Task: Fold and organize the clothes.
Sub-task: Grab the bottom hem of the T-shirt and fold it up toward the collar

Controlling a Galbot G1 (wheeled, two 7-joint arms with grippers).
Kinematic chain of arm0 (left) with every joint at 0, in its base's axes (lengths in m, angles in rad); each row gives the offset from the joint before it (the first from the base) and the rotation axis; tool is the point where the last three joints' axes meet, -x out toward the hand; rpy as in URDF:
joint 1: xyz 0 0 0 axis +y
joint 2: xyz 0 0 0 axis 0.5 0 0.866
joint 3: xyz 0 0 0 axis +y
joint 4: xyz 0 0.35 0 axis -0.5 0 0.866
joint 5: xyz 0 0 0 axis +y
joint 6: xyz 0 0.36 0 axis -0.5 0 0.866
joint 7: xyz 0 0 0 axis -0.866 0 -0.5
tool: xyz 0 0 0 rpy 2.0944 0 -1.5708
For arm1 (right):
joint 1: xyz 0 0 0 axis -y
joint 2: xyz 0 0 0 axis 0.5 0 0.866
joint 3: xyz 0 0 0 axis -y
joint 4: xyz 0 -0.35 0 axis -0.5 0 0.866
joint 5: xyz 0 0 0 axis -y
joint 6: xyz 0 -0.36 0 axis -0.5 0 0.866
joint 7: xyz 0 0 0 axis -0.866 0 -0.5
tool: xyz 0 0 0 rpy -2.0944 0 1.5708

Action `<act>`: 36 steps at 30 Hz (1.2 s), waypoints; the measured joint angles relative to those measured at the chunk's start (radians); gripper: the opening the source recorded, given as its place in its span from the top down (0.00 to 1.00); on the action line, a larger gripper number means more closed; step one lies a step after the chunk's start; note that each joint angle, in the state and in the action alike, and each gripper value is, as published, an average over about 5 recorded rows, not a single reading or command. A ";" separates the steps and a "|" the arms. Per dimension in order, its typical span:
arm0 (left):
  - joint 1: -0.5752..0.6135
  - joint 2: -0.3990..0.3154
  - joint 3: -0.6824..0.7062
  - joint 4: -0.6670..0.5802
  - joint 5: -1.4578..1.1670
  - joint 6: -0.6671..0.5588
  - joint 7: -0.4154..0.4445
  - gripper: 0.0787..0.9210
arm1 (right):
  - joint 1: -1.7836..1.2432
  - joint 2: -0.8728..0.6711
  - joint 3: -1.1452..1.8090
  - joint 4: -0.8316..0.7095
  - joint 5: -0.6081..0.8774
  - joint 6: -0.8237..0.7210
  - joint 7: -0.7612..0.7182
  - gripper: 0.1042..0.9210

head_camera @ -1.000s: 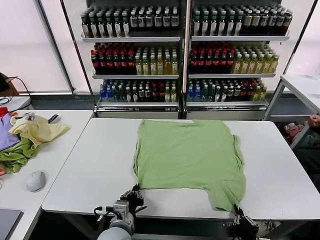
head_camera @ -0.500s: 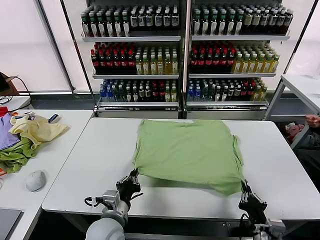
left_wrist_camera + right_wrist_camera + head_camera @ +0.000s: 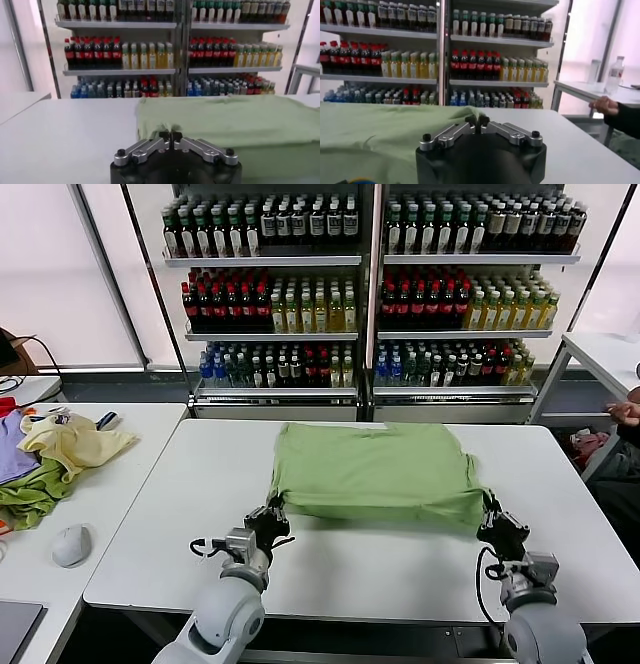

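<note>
Polo shirt [image 3: 375, 472] hem corners pinched by closed left gripper [image 3: 272, 515] and right gripper [image 3: 492, 519], raised above table [image 3: 160, 524].

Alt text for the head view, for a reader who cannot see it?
Both grippers pinch the near hem of a light green shirt on a white table, left gripper and right gripper at its corners. Bottle shelves stand behind.
</note>
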 measured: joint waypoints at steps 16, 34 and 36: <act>-0.131 -0.015 0.059 0.198 0.095 0.018 -0.009 0.93 | 0.136 0.021 -0.074 -0.145 -0.077 0.001 -0.024 0.83; -0.096 -0.006 0.041 0.180 0.120 0.005 -0.023 0.32 | 0.051 0.038 -0.008 -0.126 -0.075 -0.006 -0.004 0.20; -0.097 -0.009 0.042 0.182 0.113 0.009 -0.024 0.24 | 0.049 0.039 -0.007 -0.130 -0.067 -0.016 -0.003 0.15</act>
